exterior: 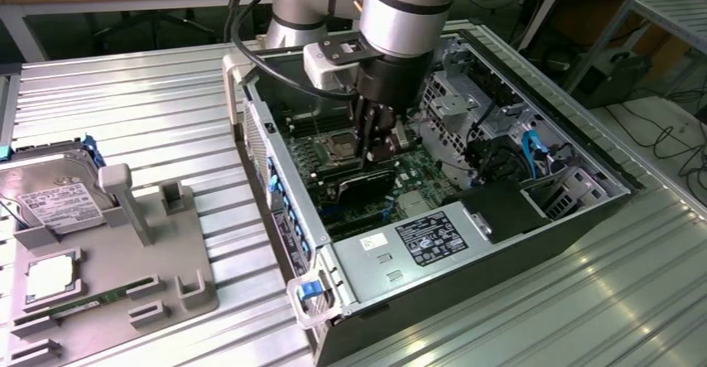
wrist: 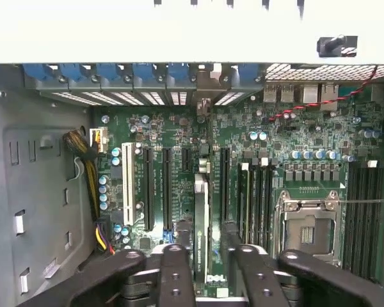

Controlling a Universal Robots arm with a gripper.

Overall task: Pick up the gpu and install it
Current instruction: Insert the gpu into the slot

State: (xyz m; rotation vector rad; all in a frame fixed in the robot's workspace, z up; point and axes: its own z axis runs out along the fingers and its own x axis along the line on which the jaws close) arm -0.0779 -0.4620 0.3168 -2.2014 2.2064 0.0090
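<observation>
Wrist view: the gripper [wrist: 201, 265] is closing on the gpu [wrist: 201, 224], which stands on edge between its black fingers [wrist: 174, 275], bracket end towards the case's rear slot covers [wrist: 115, 73]. The card looks lined up over a motherboard [wrist: 294, 141] slot, though whether it is seated is hard to judge. In the exterior view the gripper [exterior: 378, 153] reaches down into the open computer case [exterior: 574, 218]; a hard drive [exterior: 50, 197] rests on the grey holder [exterior: 144, 259], well apart.

Black gpu [exterior: 368, 186] on edge above motherboard slots.
</observation>
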